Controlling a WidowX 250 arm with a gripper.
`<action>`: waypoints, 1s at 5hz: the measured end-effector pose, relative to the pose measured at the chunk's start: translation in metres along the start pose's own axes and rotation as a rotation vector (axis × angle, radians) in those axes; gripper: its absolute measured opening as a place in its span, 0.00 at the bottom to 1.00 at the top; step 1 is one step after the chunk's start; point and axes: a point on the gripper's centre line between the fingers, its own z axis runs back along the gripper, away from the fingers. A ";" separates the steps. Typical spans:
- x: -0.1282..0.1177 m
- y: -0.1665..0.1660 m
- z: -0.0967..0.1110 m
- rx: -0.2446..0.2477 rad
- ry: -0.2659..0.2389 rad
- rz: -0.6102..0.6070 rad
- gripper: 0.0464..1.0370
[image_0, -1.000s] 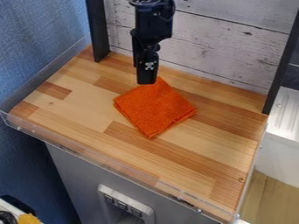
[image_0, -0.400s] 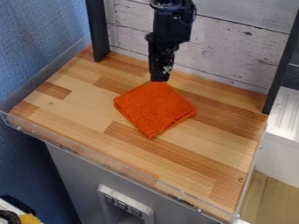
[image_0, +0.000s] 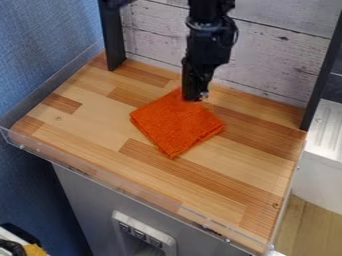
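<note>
Wall (image_0: 274, 57): behind arm; a swing back could bump it, I'd judge, since grip is at the rear part of table.
Table (image_0: 100, 115): risk = tips scraping wood if arm goes too low, cloth being thin. Wood all round cloth; most rm toward front & view L. R edge has a drop beyond.
Posts: L (image_0: 112, 37) & R (image_0: 323, 75), at rear; could catch arm on a wide sideways move.
Lip (image_0: 120, 187): clear, low, along front edge; easy to miss, might snag cloth if dragged low.
Gripper (image_0: 194, 97): hangs at far corner of cloth, pointing dn. Open/shut: can't tell. Contact w/ cloth also unclear, as it hides that corner.
Cloth (image_0: 177, 125): orange, folded, flat, approx mid-table, well apart from front lip. Likely faults: thin bite slips; only top layer caught, so fold opens; a push bunches it.
</note>
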 end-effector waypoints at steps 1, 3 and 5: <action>0.002 -0.002 -0.012 0.020 -0.020 0.014 0.02; 0.007 -0.010 -0.029 0.025 -0.081 0.012 0.02; 0.006 -0.012 -0.044 -0.012 -0.128 0.016 0.02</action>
